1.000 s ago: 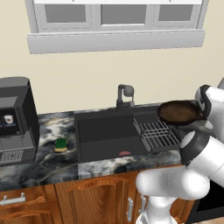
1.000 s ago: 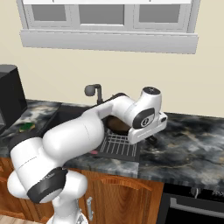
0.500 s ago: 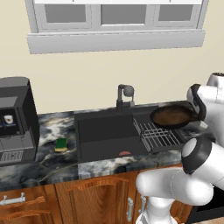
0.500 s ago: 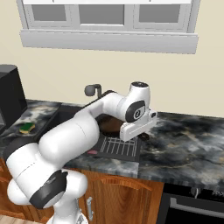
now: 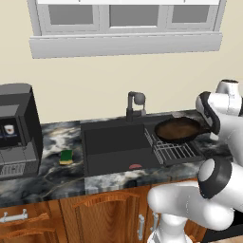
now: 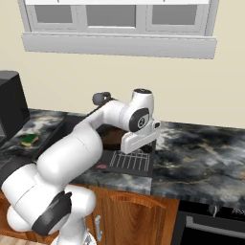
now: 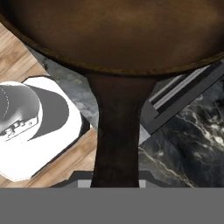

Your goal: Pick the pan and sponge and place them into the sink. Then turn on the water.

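The round shallow dark-brown pan (image 5: pixel 177 129) with a dark rim is hanging in the air above the dark wire rack (image 5: pixel 172 151), which is sitting in the right-hand part of the large black rectangular sink (image 5: pixel 114 144). The pan's straight dark handle (image 7: pixel 117 135) is pointing away from the sink, toward the white arm's two-finger gripper (image 6: pixel 146 147). In the hand view the handle is running straight down the middle of the frame into the gripper, with the pan's bowl spreading across the top; the jaws are clenched on the handle, so the gripper is grasping the pan by the end farthest from the bowl. In the right base view the gripper is hovering over the rack's far right corner, and the pan is lying largely hidden behind the arm.

The small rectangular sponge (image 5: pixel 66 156), green on top over a yellow base, is resting on the marbled dark counter (image 5: pixel 57 173) just left of the sink, well apart from the gripper. The small red drain (image 5: pixel 135 166) is showing at the sink's near edge. The dark grey faucet (image 5: pixel 135 105) is standing behind the sink, at its middle.
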{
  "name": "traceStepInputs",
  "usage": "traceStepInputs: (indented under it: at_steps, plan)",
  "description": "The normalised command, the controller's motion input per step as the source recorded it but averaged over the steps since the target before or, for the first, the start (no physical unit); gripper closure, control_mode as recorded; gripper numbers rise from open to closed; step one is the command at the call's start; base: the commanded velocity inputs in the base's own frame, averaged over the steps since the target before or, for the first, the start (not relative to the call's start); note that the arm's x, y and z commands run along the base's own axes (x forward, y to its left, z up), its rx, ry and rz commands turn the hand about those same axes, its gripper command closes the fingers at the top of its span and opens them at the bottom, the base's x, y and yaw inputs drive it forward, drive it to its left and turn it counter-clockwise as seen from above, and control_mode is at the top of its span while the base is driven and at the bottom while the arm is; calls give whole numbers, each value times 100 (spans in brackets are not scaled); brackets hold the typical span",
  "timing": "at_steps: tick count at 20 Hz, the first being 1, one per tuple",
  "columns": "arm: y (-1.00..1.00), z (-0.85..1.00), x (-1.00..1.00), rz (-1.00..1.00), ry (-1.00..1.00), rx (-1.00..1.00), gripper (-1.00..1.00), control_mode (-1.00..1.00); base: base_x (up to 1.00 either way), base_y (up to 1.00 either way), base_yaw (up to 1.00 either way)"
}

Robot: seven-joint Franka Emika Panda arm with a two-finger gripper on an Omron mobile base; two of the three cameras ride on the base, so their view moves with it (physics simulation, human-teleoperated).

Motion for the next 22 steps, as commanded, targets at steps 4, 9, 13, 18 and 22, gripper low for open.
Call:
traceStepInputs:
  at_steps: [4,9,13,18,22]
  plan:
    - [35,-2,-2,1,1,1,100,-100,0,0,0]
    - [35,-1,0,0,1,0,100,-100,0,0,0]
    - [33,-6,-13,0,-2,0,100,-100,0,0,0]
    - [39,-3,-23,0,-2,0,100,-100,0,0,0]
    - [45,-1,-11,-7,-1,0,100,-100,0,0,0]
